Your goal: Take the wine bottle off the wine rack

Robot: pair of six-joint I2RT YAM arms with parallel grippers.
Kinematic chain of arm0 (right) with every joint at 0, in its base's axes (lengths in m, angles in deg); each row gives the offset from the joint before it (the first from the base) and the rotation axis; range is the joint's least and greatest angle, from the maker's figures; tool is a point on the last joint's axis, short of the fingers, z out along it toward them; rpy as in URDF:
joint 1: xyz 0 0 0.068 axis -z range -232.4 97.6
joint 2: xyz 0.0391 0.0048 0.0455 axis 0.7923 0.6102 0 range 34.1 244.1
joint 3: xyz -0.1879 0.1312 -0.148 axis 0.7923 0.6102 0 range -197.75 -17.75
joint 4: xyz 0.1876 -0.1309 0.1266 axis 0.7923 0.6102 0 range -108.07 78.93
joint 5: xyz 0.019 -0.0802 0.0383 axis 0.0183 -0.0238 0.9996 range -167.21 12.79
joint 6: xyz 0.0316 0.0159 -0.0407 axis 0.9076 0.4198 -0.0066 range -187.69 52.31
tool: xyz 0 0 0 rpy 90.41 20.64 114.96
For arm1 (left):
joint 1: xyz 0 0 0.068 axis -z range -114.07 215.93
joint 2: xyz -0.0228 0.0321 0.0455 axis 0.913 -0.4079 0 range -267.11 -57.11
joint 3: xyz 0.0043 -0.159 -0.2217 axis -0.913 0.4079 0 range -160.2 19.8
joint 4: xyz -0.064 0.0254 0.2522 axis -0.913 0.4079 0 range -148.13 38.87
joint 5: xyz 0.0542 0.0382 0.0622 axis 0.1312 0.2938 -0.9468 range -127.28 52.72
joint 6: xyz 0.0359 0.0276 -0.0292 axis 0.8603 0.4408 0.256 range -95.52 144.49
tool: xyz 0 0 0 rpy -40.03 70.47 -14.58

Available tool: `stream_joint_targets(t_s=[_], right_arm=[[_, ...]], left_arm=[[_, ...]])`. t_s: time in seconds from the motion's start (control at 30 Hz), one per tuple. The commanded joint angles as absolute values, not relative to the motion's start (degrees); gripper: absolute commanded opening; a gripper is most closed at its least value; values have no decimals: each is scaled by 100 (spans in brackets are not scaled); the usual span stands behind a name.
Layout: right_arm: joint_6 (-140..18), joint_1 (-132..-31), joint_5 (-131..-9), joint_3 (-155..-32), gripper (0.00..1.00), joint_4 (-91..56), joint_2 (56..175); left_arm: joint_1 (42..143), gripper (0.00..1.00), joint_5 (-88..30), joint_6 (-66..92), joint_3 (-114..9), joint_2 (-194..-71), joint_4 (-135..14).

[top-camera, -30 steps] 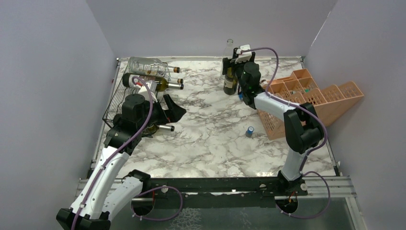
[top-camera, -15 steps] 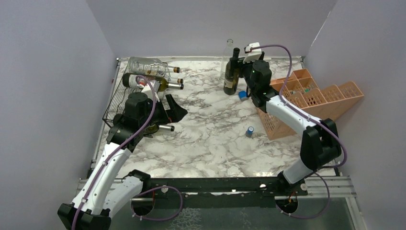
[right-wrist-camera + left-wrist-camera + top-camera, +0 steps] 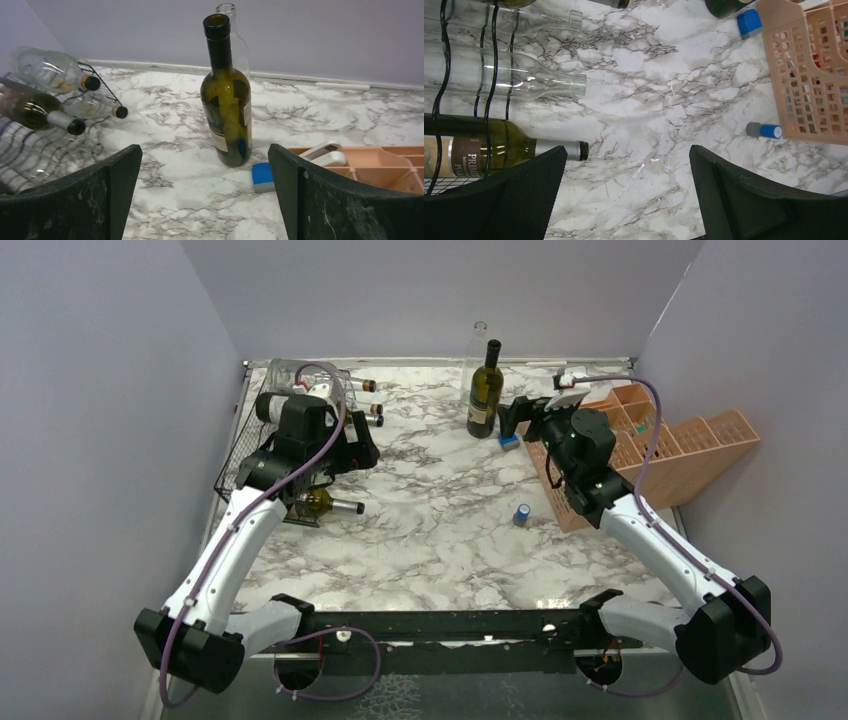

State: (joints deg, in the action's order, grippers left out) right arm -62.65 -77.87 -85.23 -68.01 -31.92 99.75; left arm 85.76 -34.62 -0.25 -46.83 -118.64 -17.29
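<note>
Wine bottle, dark green, apparently uncorked, stands upright.

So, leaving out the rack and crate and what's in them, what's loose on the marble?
Upright bottles: 2, the green wine bottle and the clear bottle
Small blue items: 2, the blue block and the blue-capped cylinder
Total: 4
</note>
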Motion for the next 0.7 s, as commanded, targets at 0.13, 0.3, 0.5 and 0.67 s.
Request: stream_joint_targets(t_s=[0.13,0.3,0.5,0.67], right_arm=[[-4230,-7765,-8868,-6799,100,-2580,9783],[-4459,-7760,-8432,-6904,99,-2473,9741],[-5522,-7762,-7481,-6460,99,-3025,9372],[-6003,-7762,-6909,-6360,100,-3029,9317]], left_arm=[[8033,99,-3924,-912,-5401,-12889,-1606],[7168,99,-3051,-1940,-5269,-13259,-2054],[6968,99,-3488,-2669,-5343,-13684,-2335],[6940,99,-3741,-3508,-5254,-14052,-2658]])
